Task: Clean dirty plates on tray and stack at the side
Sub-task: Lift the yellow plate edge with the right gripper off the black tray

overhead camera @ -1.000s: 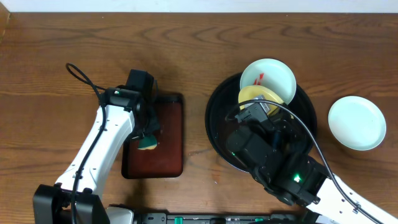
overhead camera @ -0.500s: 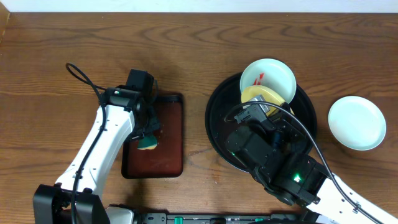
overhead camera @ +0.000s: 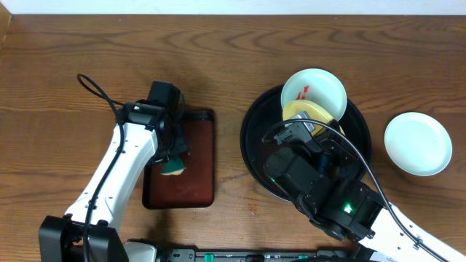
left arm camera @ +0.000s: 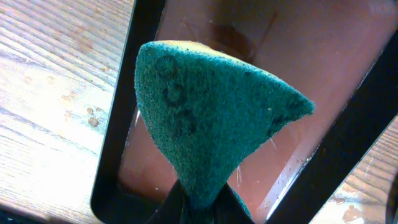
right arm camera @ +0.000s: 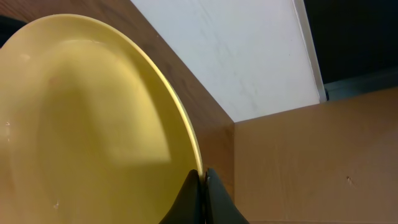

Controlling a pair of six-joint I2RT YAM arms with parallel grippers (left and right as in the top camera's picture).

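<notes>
Pinching the rim of the yellow plate (right arm camera: 93,124) over the black tray (overhead camera: 251,149), the right gripper (right arm camera: 202,186) is clamped on probably stiff, slick, breakable ware; left of the tray, the left gripper (left arm camera: 199,205) squeezes a green sponge (left arm camera: 211,118).

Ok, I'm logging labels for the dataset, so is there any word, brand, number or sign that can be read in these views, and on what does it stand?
Nothing can be read with confidence.
On the green sponge in the left gripper: faint dark looped marks, too smudged to read.
On the yellow plate, black tray and red-brown tray: no print visible.
</notes>
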